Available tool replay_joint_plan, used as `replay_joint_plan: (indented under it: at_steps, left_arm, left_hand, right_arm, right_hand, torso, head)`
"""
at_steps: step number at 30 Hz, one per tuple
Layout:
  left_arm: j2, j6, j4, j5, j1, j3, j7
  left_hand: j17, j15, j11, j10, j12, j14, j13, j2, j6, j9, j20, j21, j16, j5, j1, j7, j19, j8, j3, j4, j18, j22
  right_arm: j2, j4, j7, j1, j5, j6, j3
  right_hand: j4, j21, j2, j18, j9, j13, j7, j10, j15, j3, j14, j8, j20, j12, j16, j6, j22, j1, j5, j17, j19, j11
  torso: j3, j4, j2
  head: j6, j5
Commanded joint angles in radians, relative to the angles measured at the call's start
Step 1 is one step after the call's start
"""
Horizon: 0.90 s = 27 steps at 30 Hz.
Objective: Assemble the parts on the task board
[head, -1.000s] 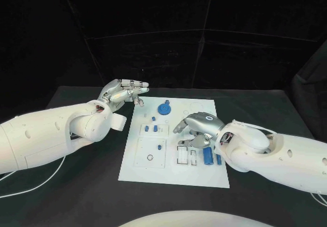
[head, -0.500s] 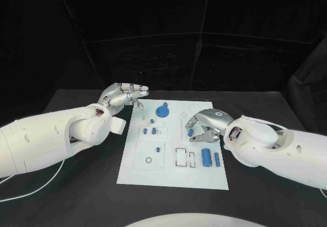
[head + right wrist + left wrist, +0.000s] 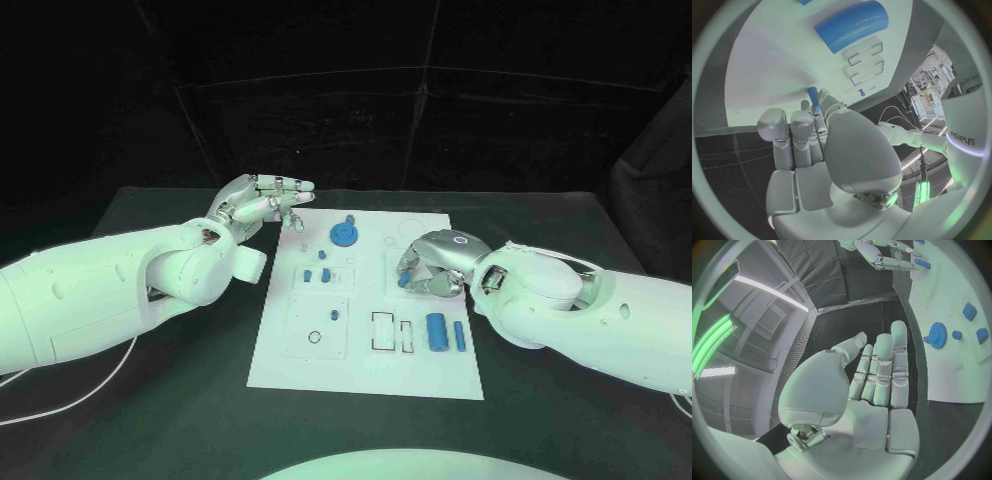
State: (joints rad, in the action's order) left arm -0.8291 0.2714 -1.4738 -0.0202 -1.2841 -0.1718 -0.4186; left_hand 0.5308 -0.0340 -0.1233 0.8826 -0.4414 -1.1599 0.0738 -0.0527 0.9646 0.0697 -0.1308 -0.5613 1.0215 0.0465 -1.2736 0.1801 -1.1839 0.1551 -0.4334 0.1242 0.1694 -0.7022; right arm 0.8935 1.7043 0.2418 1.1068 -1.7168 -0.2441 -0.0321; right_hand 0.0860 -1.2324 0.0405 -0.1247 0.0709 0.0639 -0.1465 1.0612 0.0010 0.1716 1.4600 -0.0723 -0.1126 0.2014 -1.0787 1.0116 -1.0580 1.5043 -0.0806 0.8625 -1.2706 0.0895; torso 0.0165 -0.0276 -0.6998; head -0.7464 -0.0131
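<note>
Task board (image 3: 368, 350) lying centre, right hand (image 3: 433, 262) hovering at its 3 o'clock, closing around small blue pin (image 3: 812, 98), left hand (image 3: 264, 198) raised at 10 o'clock, fingers straight, holding nothing

The right hand (image 3: 430, 266) is about to grasp a small blue part (image 3: 812, 96).

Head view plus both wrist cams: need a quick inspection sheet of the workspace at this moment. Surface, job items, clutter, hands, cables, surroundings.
Surface: black table, bare around the board.
Job's things: white task board mid-table; blue gear at its far end; blue cylinder lying near the right edge; small blue pieces mid-board.
Clutter: nothing seen.
Hands: left hand raised off the board's far left corner, fingers extended, holding nothing; right hand over the board, closing around a thin blue pin.
Cables: white cable on the table under the left arm.
Surroundings: black curtain behind.
</note>
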Motion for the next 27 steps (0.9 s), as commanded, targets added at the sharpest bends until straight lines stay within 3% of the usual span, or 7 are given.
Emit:
replay_joint_plan:
  at_steps: [1,7,14,22,27]
  left_arm:
    - [0.000,-0.013,0.000,0.002,-0.001,0.001,-0.003]
    - [0.000,-0.014,0.000,0.002,-0.001,0.001,-0.002]
    - [0.001,-0.014,0.001,0.002,-0.001,0.000,-0.002]
    - [0.000,-0.014,0.003,0.002,-0.001,0.000,-0.001]
    - [-0.001,-0.014,0.005,0.002,-0.001,0.000,0.000]
  left_hand:
    - [-0.002,0.001,0.001,-0.008,-0.007,0.008,-0.002,-0.004,-0.001,-0.001,0.002,0.007,-0.002,0.005,0.000,0.003,0.003,0.004,0.002,0.004,0.013,0.002]
    - [-0.002,0.001,0.001,-0.008,-0.007,0.008,-0.002,-0.004,-0.001,-0.001,0.002,0.007,-0.002,0.005,0.000,0.003,0.003,0.004,0.002,0.004,0.013,0.002]
    - [-0.002,0.001,0.001,-0.008,-0.007,0.008,-0.002,-0.004,-0.001,-0.001,0.002,0.007,-0.002,0.005,0.000,0.003,0.003,0.004,0.002,0.004,0.013,0.002]
    - [-0.003,0.000,0.000,-0.010,-0.008,0.009,-0.002,-0.004,-0.001,-0.001,0.002,0.008,-0.002,0.005,0.001,0.004,0.003,0.005,0.002,0.003,0.013,0.003]
    - [-0.003,0.000,0.000,-0.010,-0.008,0.009,-0.002,-0.004,-0.001,-0.001,0.002,0.008,-0.002,0.005,0.001,0.004,0.003,0.005,0.002,0.003,0.013,0.003]
  right_arm:
    - [-0.005,0.000,0.003,0.002,-0.012,0.031,0.000]
    - [-0.013,-0.003,-0.004,0.002,-0.012,0.038,0.000]
    - [-0.023,-0.007,-0.003,0.002,-0.014,0.029,0.000]
    - [-0.010,0.018,0.001,0.001,-0.032,-0.047,0.001]
    - [0.013,0.058,-0.011,0.001,-0.008,-0.076,0.020]
  right_hand:
    - [0.001,-0.023,0.001,0.020,0.001,-0.002,0.002,0.033,-0.003,0.028,0.012,-0.004,0.005,-0.001,-0.025,0.017,-0.031,0.009,0.007,0.028,-0.018,-0.005]
    - [0.004,-0.074,0.007,0.034,0.003,0.000,0.004,0.095,-0.009,0.084,0.025,-0.010,0.011,-0.018,-0.082,0.057,-0.101,0.004,0.013,0.094,-0.056,-0.014]
    - [0.010,-0.091,0.020,0.037,0.000,0.000,0.006,0.126,-0.011,0.139,0.023,-0.004,0.013,-0.052,-0.104,0.076,-0.121,-0.015,0.016,0.113,-0.061,-0.016]
    - [0.004,-0.107,0.017,0.040,0.001,0.001,0.005,0.147,-0.012,0.192,0.024,-0.003,0.015,-0.072,-0.122,0.092,-0.142,-0.016,0.028,0.131,-0.069,-0.018]
    - [0.000,-0.109,0.024,0.041,0.001,0.001,0.004,0.152,-0.011,0.207,0.023,-0.002,0.015,-0.079,-0.125,0.095,-0.145,-0.021,0.028,0.132,-0.069,-0.018]
  torso:
    - [-0.0006,0.0000,0.000]
    - [-0.0005,0.0009,0.000]
    - [-0.0005,0.0004,0.000]
    - [-0.0016,0.0005,0.000]
    - [0.0000,0.0015,0.003]
  head:
    - [-0.002,0.000]
    - [-0.004,-0.001]
    - [-0.006,-0.002]
    - [-0.009,0.000]
    - [-0.007,0.001]
